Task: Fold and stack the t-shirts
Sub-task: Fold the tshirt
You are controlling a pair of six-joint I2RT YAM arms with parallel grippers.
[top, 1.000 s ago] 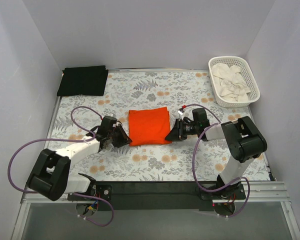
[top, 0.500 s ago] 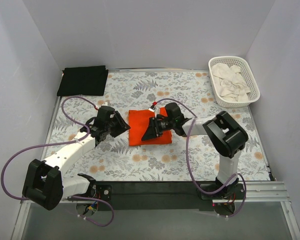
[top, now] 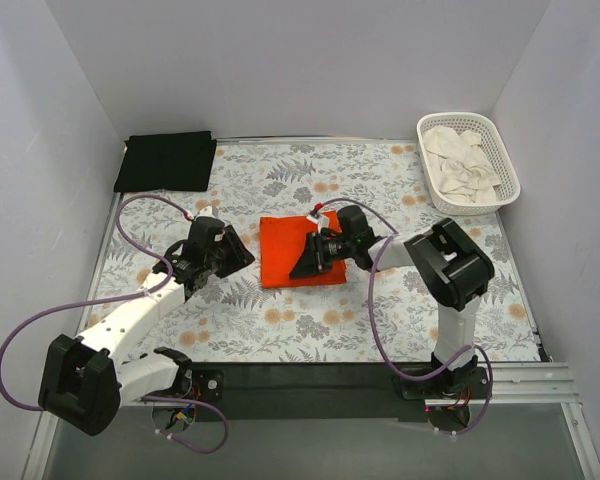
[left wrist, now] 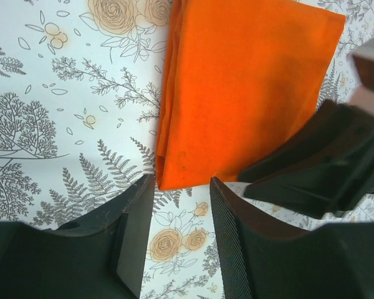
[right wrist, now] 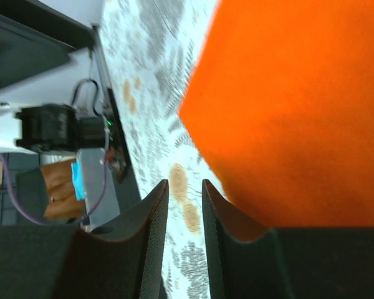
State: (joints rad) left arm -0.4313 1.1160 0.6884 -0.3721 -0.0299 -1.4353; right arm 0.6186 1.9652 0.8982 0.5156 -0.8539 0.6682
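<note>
- Orange t-shirt (top: 278, 255) lies folded, nearly square, mid-bench (top: 380, 180).
- Left gripper (left wrist: 181, 205), fingers spread and empty, hovers raised just beside the shirt's lower-left corner in the top view. That corner points into the gap, so this arm looks best placed.
- Right gripper (top: 305, 266) hangs over the shirt's right half, fingers narrowly apart, pinching nothing.
- Black t-shirt (top: 165, 160) lies folded upper left, well apart.
- Basket (top: 460, 117) sits upper right, clear of any path.

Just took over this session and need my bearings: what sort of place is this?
Most likely a robotics test booth, not a home: plain white walls box in the workspace, a black mounting plate runs along the near edge, and a folded orange t-shirt lies staged on a floral tablecloth.
</note>
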